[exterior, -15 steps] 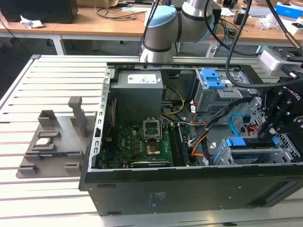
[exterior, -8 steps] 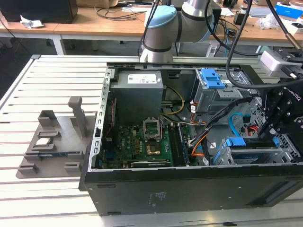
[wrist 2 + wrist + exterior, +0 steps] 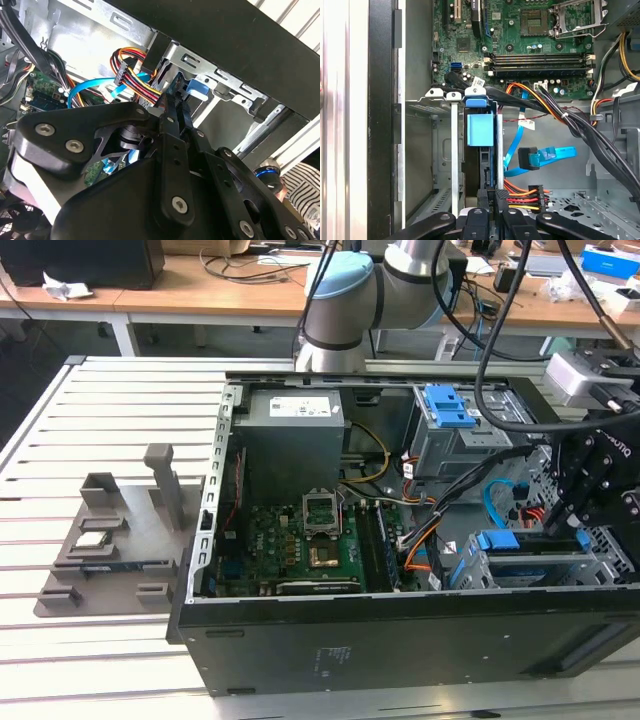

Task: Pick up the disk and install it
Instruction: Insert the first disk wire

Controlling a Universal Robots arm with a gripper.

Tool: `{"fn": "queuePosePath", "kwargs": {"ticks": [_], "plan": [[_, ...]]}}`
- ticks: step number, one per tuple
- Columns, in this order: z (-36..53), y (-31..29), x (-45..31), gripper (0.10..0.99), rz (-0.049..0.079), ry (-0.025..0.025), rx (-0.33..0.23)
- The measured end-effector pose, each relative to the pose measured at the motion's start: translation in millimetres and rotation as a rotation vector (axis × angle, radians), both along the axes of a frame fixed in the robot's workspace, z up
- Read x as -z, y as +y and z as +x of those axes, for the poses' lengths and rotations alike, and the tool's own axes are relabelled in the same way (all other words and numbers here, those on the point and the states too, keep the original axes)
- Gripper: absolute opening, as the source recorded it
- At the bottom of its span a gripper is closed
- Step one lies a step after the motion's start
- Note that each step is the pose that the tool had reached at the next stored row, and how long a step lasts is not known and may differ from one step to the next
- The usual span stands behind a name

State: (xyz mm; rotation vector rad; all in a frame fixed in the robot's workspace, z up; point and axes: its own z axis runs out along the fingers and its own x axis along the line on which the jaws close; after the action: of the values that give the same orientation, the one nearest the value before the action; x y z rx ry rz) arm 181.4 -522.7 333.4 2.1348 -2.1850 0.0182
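The disk stands on edge in a slot of the grey metal drive cage, near the case's front wall; its bright blue bracket faces the camera. In the exterior view the disk's blue bracket shows at the top of the cage on that view's right. My gripper is directly over the slot, shut on the disk's thin upper edge. In the second wrist view the fingertips press together just left of the blue bracket.
The open black computer case lies on a slatted table. Inside it are the motherboard, a power supply, a second cage with a blue latch and loose cables beside the slot. A grey fixture stands at the exterior view's left.
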Motion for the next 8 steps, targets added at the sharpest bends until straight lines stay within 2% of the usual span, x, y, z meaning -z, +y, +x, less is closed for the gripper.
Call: {"fn": "queuePosePath", "kwargs": {"ticks": [1, 3, 4, 8], "plan": [[0.0, 0.0, 0.7, 0.243, 0.001, 0.0002, 0.0], [0.0, 0.0, -4.1, 0.243, 0.0, 0.0001, 0.0], [-0.1, 1.0, -13.6, 0.243, 0.0, 0.0, 0.0], [-0.1, 5.2, -30.0, 0.227, 0.0, 0.0, 0.0]]}}
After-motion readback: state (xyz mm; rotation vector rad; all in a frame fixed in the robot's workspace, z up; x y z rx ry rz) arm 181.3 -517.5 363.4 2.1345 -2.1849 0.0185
